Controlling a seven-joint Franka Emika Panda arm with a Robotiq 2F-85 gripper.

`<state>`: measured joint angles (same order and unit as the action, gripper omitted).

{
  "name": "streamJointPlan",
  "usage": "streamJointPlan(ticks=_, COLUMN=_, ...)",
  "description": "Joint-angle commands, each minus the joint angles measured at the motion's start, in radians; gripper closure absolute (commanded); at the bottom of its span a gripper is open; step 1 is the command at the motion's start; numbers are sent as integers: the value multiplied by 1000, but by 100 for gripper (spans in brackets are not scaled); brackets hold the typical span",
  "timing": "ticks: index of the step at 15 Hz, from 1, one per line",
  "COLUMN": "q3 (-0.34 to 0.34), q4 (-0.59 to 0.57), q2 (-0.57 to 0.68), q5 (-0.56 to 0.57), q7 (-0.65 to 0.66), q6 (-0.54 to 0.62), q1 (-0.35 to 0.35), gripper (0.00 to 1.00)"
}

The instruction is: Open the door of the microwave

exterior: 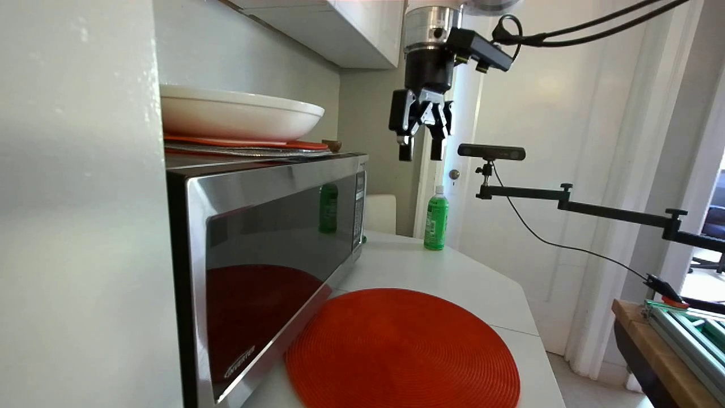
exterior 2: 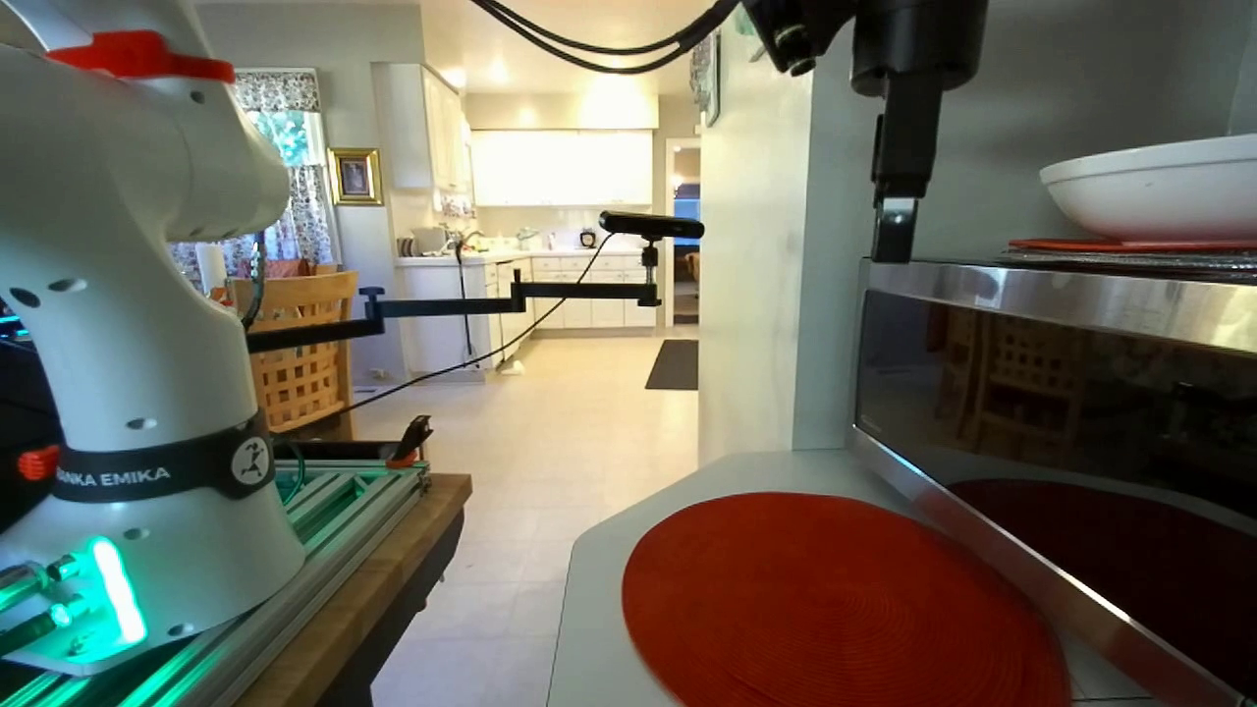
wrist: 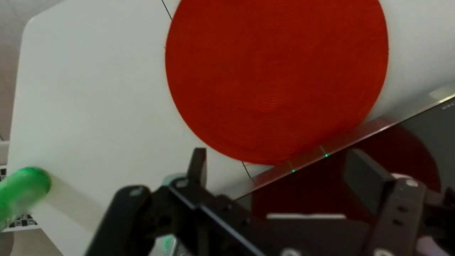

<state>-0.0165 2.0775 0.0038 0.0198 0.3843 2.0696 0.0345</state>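
The 2 black fingers (exterior: 405, 149) hang pointing down, spread well apart, with a wide gap between them. The microwave (exterior 2: 1080, 422) stands beside the fingers; in both exterior views their tips show near the height of its top edge. Its door (exterior: 277, 243) lies closed across the front, to the left of the fingers in an exterior view and apart from them. The wrist view looks down past the fingers: the door's lower steel edge runs through the gap between them, with 2 small green spots (wrist: 293, 171) along it.

Below the fingers, a round red mat (exterior: 402, 351) lies flat on the white tabletop (exterior: 385, 263), and the door mirrors its red. A green bottle (exterior: 435, 221) stands upright on the same tabletop, showing below the fingers in an exterior view and to their left in the wrist view. On top of the microwave, about level with the fingers, a white bowl (exterior: 243, 116) rests over a flat red piece (exterior: 308, 145).

In an exterior view, a black camera (exterior: 491, 152) on a jointed bracket (exterior: 521, 193) is right of the fingers, and a white cabinet (exterior: 345, 31) is above them to the left. The robot's white base (exterior 2: 167, 550), with a lit green strip (exterior 2: 118, 589), is well left of the fingers in an exterior view.
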Motion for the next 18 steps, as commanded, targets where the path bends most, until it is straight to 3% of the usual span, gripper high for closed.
streamJointPlan(ticks=1, q3=-7, q4=70, q2=35, q5=66, q7=47, q6=168, q1=-35, gripper=0)
streamJointPlan(ticks=6, q3=-4, q4=83, q2=87, q5=72, q7=52, q6=196, q1=-64, gripper=0)
streamJointPlan(ticks=9, q3=-9, q4=105, q2=50, q5=87, q7=32, q6=225, q1=-69, gripper=0)
streamJointPlan(ticks=18, q3=14, q4=135, q2=68, q5=327, q7=64, q6=328, q1=-78, gripper=0)
